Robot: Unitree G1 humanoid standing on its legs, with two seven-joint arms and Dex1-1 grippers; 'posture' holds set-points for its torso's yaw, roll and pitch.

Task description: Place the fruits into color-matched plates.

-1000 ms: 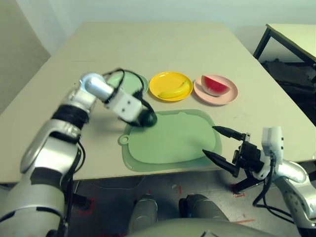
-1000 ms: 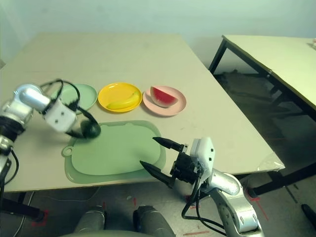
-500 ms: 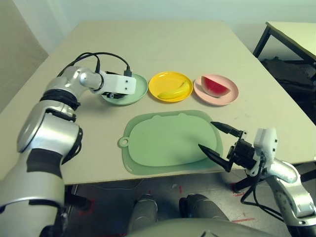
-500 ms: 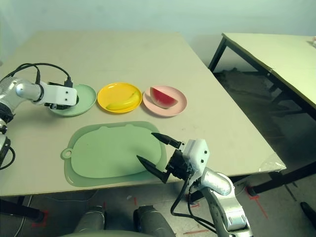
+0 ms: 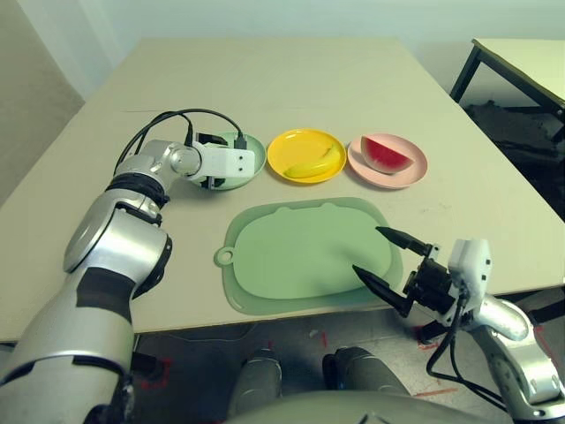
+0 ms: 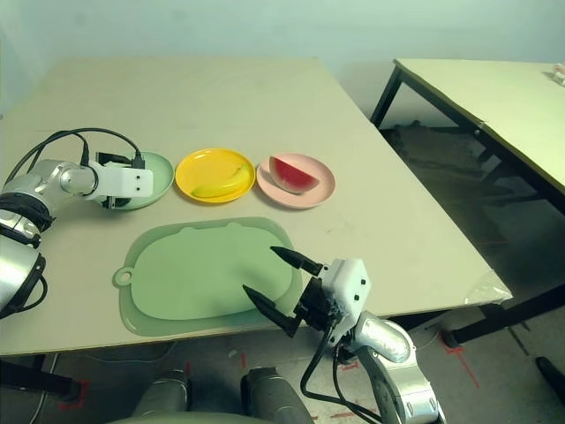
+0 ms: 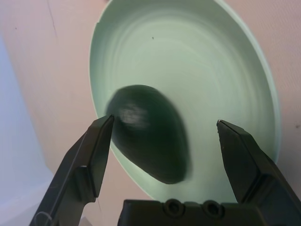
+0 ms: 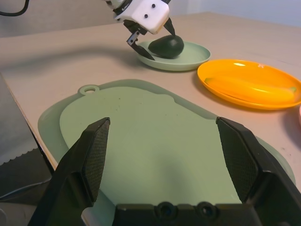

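Right pincer (image 5: 388, 265) is held spread and empty over the desk's near edge, at the near right corner of the green mat (image 5: 300, 256). Farther back, the left pincer (image 7: 164, 141) has been opened since a second ago; the avocado (image 7: 150, 139), then carried, now lies released on the mint green plate (image 7: 235, 70). Banana (image 5: 311, 162) on yellow plate (image 5: 291, 141) and watermelon wedge (image 5: 386, 154) on pink plate (image 5: 415, 172) are unchanged, so sorting is judged complete. No writing can be read.

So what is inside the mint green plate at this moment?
The dark green avocado lies in the mint green plate, between the open left claw. In the head views the claw covers it.
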